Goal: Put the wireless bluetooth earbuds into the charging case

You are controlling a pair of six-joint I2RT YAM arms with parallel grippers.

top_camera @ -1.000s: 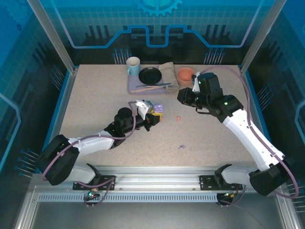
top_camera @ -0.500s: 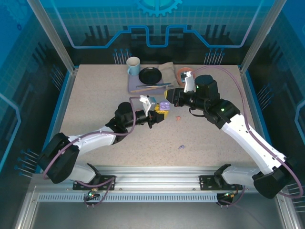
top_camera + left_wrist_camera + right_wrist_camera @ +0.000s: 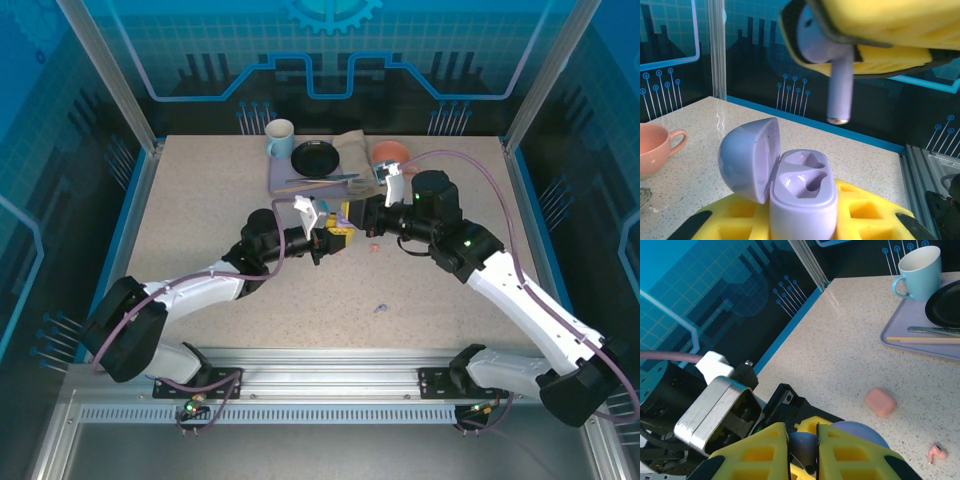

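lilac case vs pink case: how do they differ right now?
Lilac case is open, lid tipped back; pink case is shut. Lilac case is clamped in the left gripper; pink case lies free on the table. Both are small rounded pebbles.

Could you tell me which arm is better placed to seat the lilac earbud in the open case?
Right. The right gripper pinches the lilac earbud, stem down, above the empty sockets of the open lilac case, which the left gripper holds.

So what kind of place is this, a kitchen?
Probably a robot lab booth, not a kitchen: two robot arms bolted to a metal rail, blue circuit-pattern walls around one speckled table.
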